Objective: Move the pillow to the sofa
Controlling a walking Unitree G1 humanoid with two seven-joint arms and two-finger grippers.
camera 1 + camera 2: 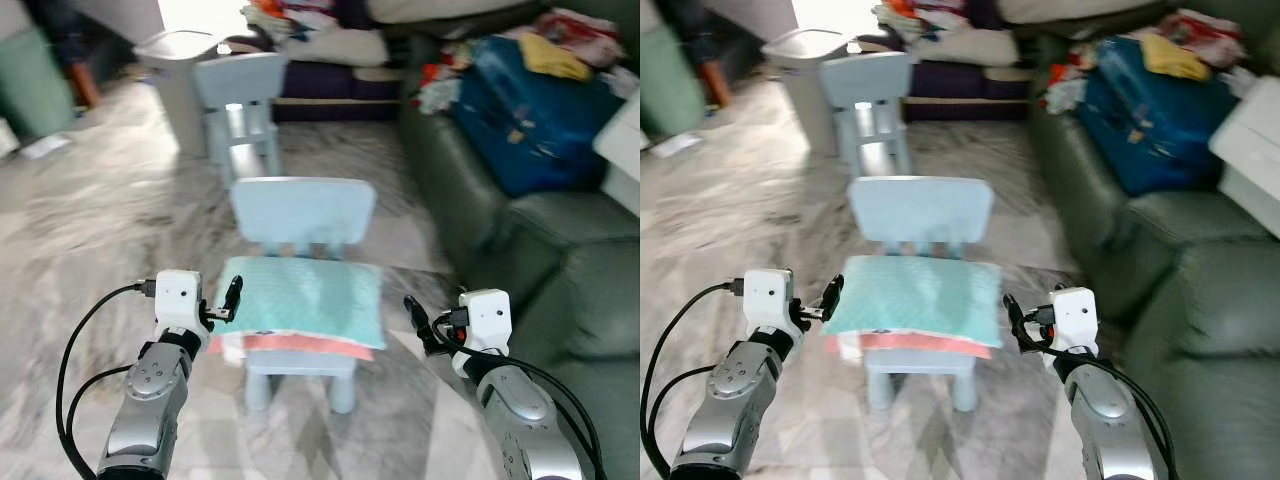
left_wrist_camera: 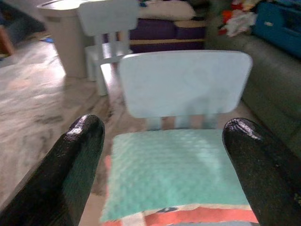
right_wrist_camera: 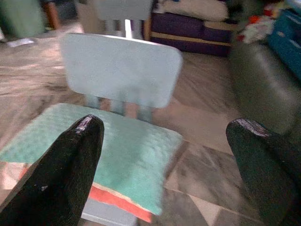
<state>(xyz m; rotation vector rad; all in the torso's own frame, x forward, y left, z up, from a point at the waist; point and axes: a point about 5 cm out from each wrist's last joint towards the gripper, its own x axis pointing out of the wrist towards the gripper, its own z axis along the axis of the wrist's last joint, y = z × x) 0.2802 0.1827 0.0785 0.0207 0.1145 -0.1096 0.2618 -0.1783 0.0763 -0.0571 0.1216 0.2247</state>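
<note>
Your left gripper (image 1: 232, 296) and right gripper (image 1: 412, 312), fingers spread, flank the pillow (image 1: 300, 297) on the chair (image 1: 302, 212).

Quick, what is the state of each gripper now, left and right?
Left gripper: jaws open, holding nothing, beside the pillow.
Right gripper: jaws open, holding nothing.

Right gripper (image 3: 162, 165) fingers spread wide, nothing between them. Ahead: teal pillow (image 3: 94, 150) with orange edge lying on pale blue chair (image 3: 120, 70). Dark green sofa (image 3: 263, 80) beside it.
</note>
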